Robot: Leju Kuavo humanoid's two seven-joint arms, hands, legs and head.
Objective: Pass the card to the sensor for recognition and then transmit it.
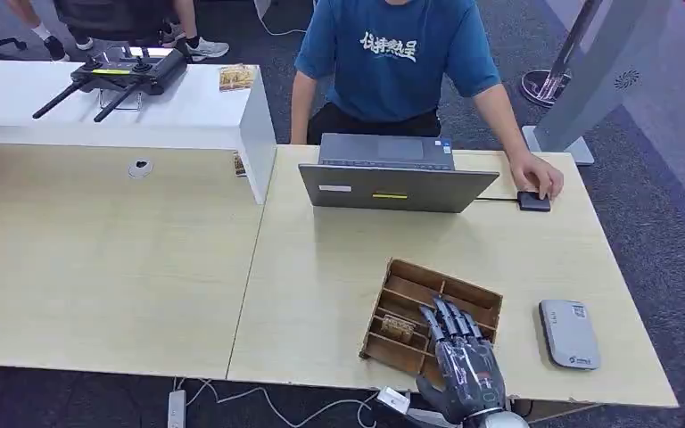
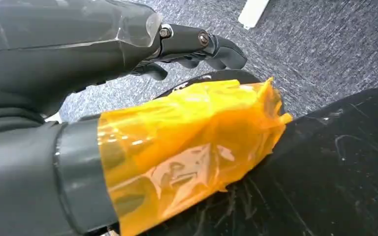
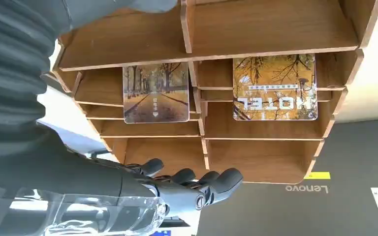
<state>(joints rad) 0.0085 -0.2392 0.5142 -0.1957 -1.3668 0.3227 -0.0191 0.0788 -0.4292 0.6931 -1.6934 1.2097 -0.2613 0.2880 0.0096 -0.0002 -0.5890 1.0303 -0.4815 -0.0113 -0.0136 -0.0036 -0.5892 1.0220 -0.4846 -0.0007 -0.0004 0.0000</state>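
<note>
Brown wood: the rack [image 1: 433, 316] of slotted compartments sits on the pale table [image 1: 339, 294], at its near edge, and everything else is placed from it. The right hand [image 1: 458, 352] hovers over the rack's near right part, fingers straight and a little apart, holding nothing. In the right wrist view the fingers [image 3: 197, 184] reach over the rack [image 3: 216, 73] without touching a card. Two cards stand in neighbouring compartments of the rack: one with an autumn tree avenue [image 3: 156, 92], and beside it one printed HOTEL [image 3: 274, 87]. In the head view one card [image 1: 399, 326] shows in a compartment on the rack's left side, just left of the fingers.

The grey reader [image 1: 569, 333] lies flat on the table to the right of the rack, apart from it. Beyond the rack stands a grey laptop [image 1: 399, 185], its back toward the rack. A person in a blue shirt [image 1: 392, 58] sits behind the laptop, one hand [image 1: 535, 174] on a small black device [image 1: 533, 201] beyond and right of the rack.

The left hand [image 2: 128, 64] hangs over grey carpet, well off the rack, its thumb wrapped in orange tape [image 2: 187, 142]; its dark fingers curl somewhat, and I cannot tell whether they are closed
</note>
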